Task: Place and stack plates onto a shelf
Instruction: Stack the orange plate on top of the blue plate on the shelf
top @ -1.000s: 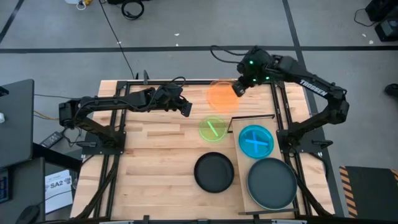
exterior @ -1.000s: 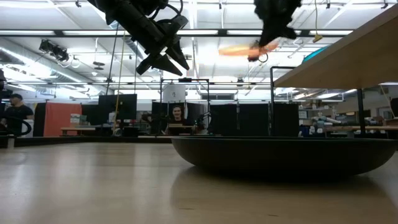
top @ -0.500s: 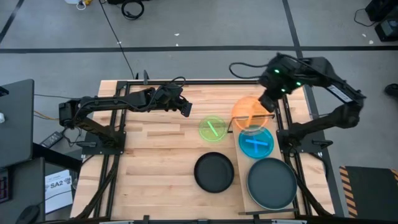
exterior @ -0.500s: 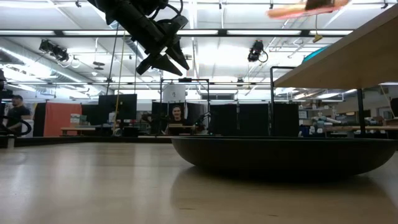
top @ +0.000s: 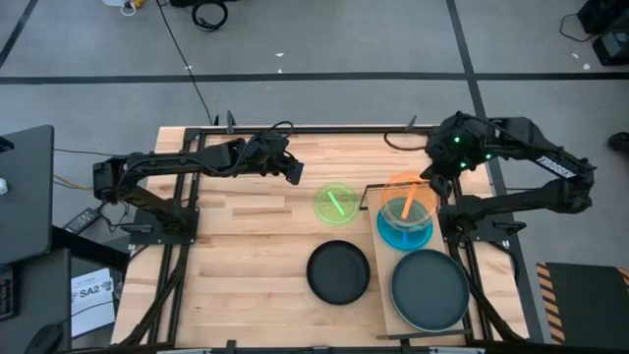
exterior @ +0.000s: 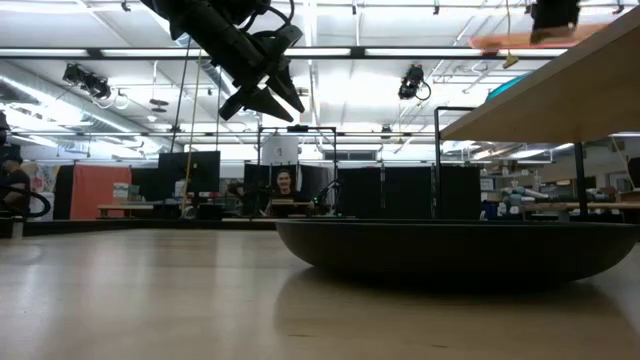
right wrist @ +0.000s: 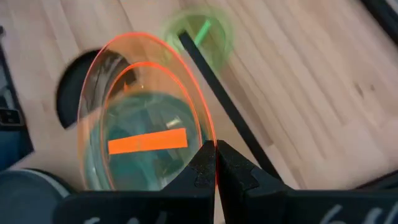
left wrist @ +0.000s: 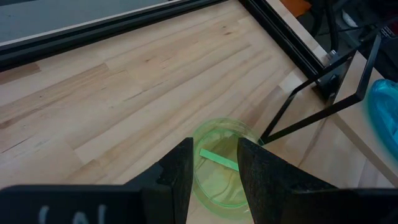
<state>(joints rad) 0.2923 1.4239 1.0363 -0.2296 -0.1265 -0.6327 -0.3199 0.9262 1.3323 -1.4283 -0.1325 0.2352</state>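
Right gripper [right wrist: 214,163] is pinching the orange plate [top: 407,194] by its rim, jaws closed on the edge, holding it just above the cyan plate [top: 403,228] on the shelf [top: 384,295]. The plate is hanging forward of the fingers, tilted. It should be levelled and centred over the cyan one before letting go — a tilted release risks a slide. Farther off, left gripper [top: 293,172] is waiting with jaws parted over the table (lime plate [top: 336,205] nearby) — holding nothing.
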